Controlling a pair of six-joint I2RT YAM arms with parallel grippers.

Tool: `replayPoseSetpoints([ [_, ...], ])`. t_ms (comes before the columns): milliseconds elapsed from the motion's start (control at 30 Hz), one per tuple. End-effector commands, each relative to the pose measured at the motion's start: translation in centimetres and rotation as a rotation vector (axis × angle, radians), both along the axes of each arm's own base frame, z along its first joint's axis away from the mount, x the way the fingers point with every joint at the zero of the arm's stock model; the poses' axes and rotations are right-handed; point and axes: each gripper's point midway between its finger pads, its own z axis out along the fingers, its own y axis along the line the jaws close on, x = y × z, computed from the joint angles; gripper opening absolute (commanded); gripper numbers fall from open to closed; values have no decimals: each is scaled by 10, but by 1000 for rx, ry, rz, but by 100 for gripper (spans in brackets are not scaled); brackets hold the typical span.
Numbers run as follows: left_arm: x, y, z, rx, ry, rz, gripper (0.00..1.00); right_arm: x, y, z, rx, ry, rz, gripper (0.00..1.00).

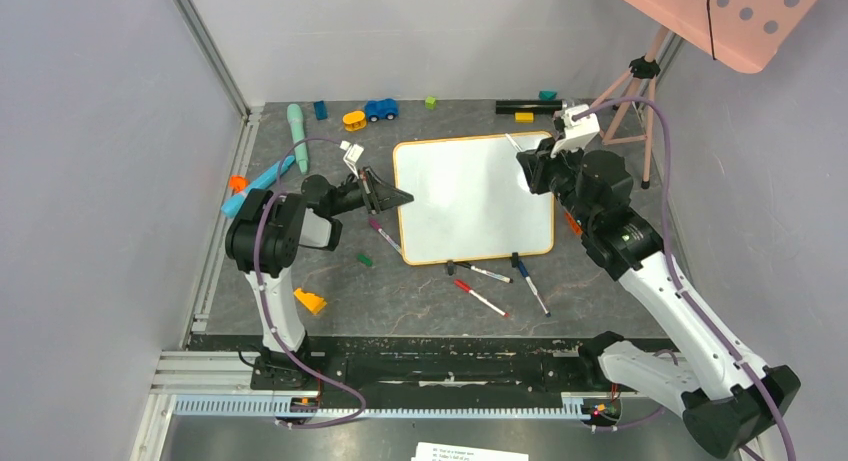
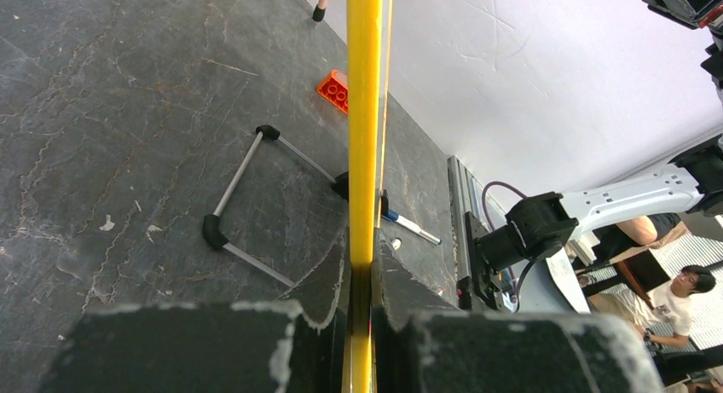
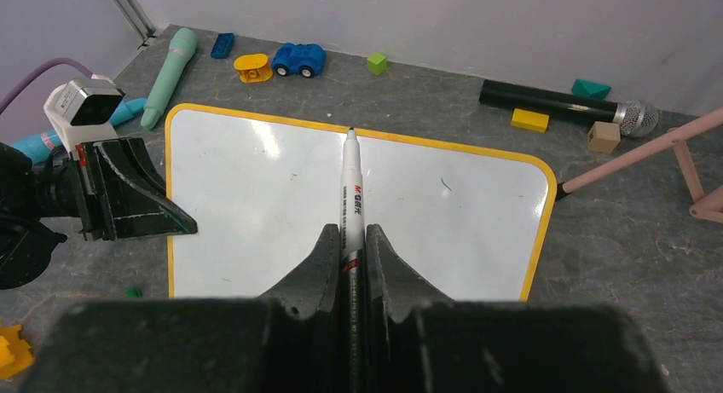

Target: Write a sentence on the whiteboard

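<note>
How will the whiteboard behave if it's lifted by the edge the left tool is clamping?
Probably stiff: the whiteboard shows no bow from above, and its yellow frame runs straight out of the left tool. Likely light for its size, since it looks thin edge-on. Held at one edge only, it may swing or pivot in that grip; the frame looks smooth.

Bright, even, diffuse light from overhead; shadows short and soft-edged. Pale sheen across the whiteboard (image 1: pixel 470 211) in the top view, and a brighter streak near its far edge in the right wrist view. Left wrist view: nearest foreground soft, white wall washed out. Straight lines bow slightly toward wrist-view edges.
</note>
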Motion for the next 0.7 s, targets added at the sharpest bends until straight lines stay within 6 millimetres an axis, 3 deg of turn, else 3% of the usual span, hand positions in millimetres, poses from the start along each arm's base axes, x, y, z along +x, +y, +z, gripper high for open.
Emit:
replayPoseSetpoints([
  [0, 10, -3, 15, -22, -109, 31, 2, -6, -4, 9, 12, -38, 1, 0],
  [300, -1, -3, 13, -13, -108, 13, 5, -5, -5, 4, 5, -22, -2, 0],
  [433, -6, -3, 12, -10, -96, -10, 22, -7, -4, 4, 15, -19, -1, 0],
  [667, -12, -2, 8, -7, -72, -19, 42, -12, -5, 3, 24, -15, 5, 0],
])
